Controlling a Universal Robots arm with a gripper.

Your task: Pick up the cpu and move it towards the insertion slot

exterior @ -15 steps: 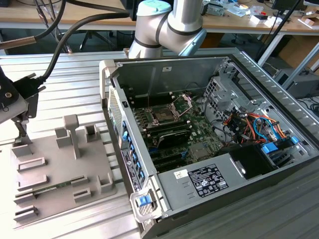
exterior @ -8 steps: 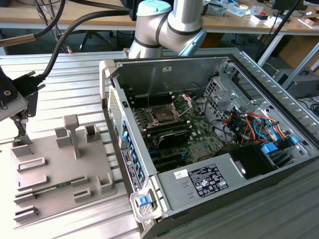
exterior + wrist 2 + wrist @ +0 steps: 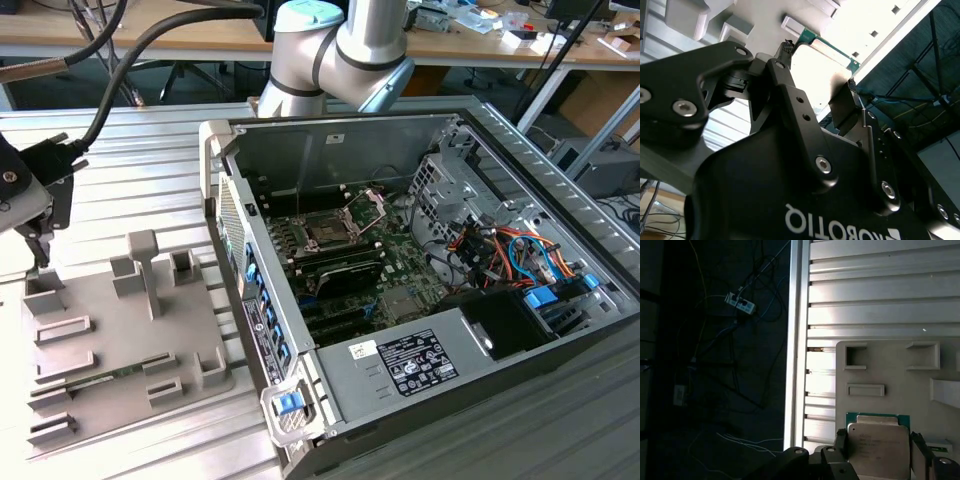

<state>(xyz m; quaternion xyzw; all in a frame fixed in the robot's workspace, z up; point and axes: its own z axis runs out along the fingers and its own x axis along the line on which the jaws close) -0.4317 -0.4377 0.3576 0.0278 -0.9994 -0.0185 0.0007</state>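
The cpu [image 3: 879, 452], a small flat square chip with a pale silvery metal lid on a green rim, sits between the black metal fingers [image 3: 841, 442] of the end effector [image 3: 879, 437], which is closed against two opposite edges. It is over a corner of the grey moulded plastic tray [image 3: 110, 325] on the ribbed aluminium desk [image 3: 130, 180], well apart from the insertion slot [image 3: 328, 232], a silver-framed square socket inside the open computer case [image 3: 320, 150].

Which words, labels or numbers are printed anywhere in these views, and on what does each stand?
On the gripper body: white lettering, upside down in the second wrist view; a maker's mark, not quoted.
On the cpu lid: faint print, too blurred to read.
On the power supply label: print too small to read.
No other readable text.
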